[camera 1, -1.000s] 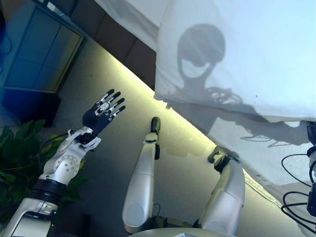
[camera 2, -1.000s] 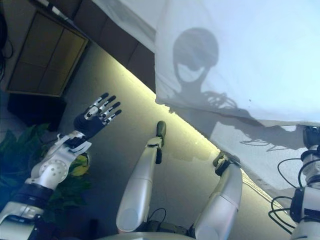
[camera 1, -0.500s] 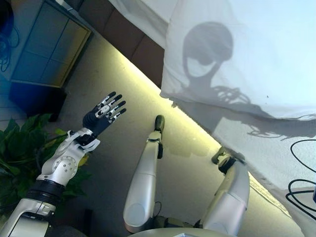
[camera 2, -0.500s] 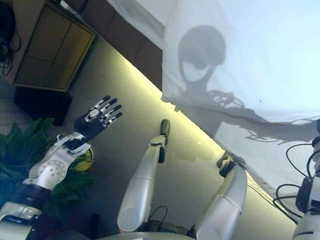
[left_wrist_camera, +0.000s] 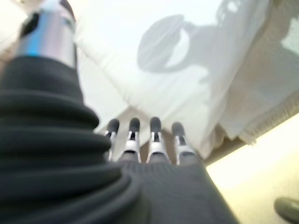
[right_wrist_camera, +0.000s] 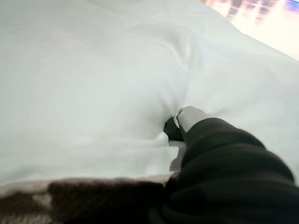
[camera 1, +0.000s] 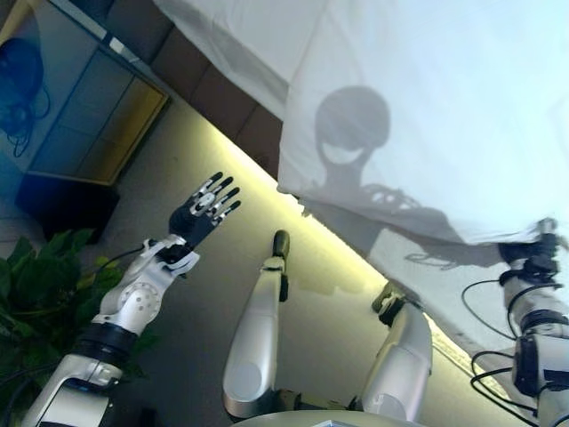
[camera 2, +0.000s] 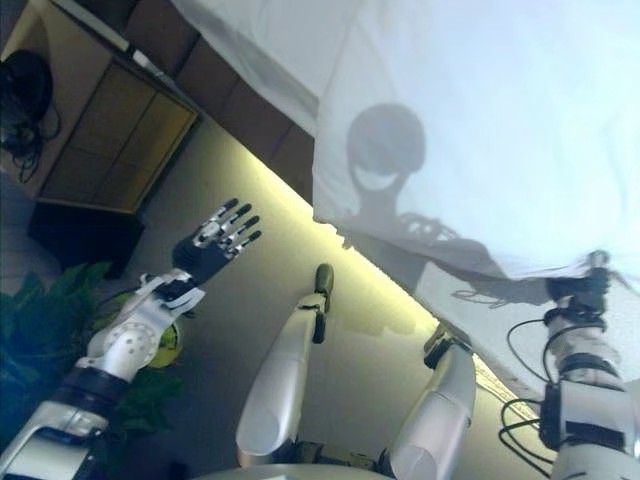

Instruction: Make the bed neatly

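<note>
Sheet [camera 1: 427,98] white, overhanging bed | my right hand [camera 2: 578,285] clamped on its edge | left hand [camera 1: 206,210] spread over floor [camera 1: 204,294] | cabinet [camera 1: 80,133], plant [camera 1: 36,285] beside

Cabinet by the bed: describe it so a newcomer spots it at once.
Start from the white duvet covering the bed. Past its left edge, on the floor beyond the raised open left hand, stands the cabinet. It alone has flat panelled doors; the plant beside it is leafy green.

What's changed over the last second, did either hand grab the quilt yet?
The right hand has come up to the white quilt's lower edge; it has closed on the cloth and holds it. The left hand stays raised and open over the floor, touching nothing. The quilt hangs as before.
</note>
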Controlling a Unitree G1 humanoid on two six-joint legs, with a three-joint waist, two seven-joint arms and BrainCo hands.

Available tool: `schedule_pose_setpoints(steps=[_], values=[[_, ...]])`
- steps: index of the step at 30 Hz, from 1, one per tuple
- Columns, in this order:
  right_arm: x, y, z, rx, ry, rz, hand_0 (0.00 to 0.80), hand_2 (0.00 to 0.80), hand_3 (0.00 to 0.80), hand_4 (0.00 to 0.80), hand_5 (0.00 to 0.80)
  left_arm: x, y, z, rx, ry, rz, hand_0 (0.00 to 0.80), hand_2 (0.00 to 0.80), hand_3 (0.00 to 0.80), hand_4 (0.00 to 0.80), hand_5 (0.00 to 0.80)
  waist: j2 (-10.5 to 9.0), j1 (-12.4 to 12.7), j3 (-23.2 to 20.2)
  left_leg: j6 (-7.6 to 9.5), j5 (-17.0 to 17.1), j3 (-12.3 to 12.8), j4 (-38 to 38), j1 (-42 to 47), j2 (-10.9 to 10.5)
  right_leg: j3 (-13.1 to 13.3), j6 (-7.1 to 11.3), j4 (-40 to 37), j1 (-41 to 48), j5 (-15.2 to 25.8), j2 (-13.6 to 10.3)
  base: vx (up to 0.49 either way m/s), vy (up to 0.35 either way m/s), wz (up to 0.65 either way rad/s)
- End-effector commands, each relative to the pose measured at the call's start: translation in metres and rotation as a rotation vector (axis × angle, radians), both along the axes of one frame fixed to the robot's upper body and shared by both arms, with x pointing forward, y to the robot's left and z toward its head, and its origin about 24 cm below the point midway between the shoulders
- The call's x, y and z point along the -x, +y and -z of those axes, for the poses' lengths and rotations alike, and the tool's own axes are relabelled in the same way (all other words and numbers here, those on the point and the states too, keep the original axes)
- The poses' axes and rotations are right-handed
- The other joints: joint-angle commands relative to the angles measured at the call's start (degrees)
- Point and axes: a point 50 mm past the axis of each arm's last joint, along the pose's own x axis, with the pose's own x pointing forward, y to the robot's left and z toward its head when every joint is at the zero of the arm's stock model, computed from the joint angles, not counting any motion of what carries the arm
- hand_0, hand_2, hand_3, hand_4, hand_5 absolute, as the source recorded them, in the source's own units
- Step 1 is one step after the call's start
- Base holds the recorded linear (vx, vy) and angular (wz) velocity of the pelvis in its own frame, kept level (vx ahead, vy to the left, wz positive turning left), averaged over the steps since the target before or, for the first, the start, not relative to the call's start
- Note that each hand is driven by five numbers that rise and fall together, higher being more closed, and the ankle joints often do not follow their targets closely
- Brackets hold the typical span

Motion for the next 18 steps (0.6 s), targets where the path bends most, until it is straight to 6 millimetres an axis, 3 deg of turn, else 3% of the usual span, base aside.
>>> schedule_pose_setpoints(steps=[1, 8, 12, 18], values=[[0.019, 0.020, 0.033, 0.122, 0.092, -0.104, 0.800, 0.800, 0.800, 0.800, 0.800, -0.010, -0.014, 0.006, 0.021, 0.005, -0.031, 0.000, 0.000, 0.000, 0.000, 0.000, -1.04, -0.90, -3.54, -2.28, -0.08, -1.30, -2.73, 4.35, 4.16, 2.66, 5.20, -10.75, 2.23, 12.83, -1.21, 0.065, 0.037, -0.15], [-0.004, 0.081, 0.039, 0.114, 0.059, -0.238, 0.800, 0.800, 0.800, 0.800, 0.800, -0.016, -0.037, 0.017, 0.088, 0.054, -0.053, 0.000, 0.000, 0.000, 0.000, 0.000, -3.20, -2.41, -6.39, -1.73, 0.59, -0.89, -9.03, 12.85, 4.09, 2.35, 5.23, -18.91, 10.86, 15.01, 0.80, 0.083, 0.020, -0.11], [-0.007, 0.103, 0.039, 0.136, 0.080, -0.284, 0.800, 0.800, 0.800, 0.800, 0.800, -0.009, -0.045, 0.026, 0.193, 0.111, -0.041, 0.000, 0.000, 0.000, 0.000, 0.000, -3.47, -2.52, -8.45, -1.68, 0.65, -0.60, -11.20, 16.49, 4.16, 1.84, 5.23, -22.47, 14.87, 16.48, 0.52, 0.110, 0.044, -0.01], [0.001, 0.128, 0.053, 0.123, 0.172, -0.334, 0.800, 0.800, 0.800, 0.800, 0.800, 0.011, -0.057, 0.055, 0.181, 0.279, 0.005, 0.000, 0.000, 0.000, 0.000, 0.000, -4.57, -0.98, -11.66, -1.84, -0.05, 0.43, -13.20, 22.34, 5.08, -0.69, 5.23, -26.23, 22.26, 17.38, 0.22, 0.147, -0.009, 0.05]])
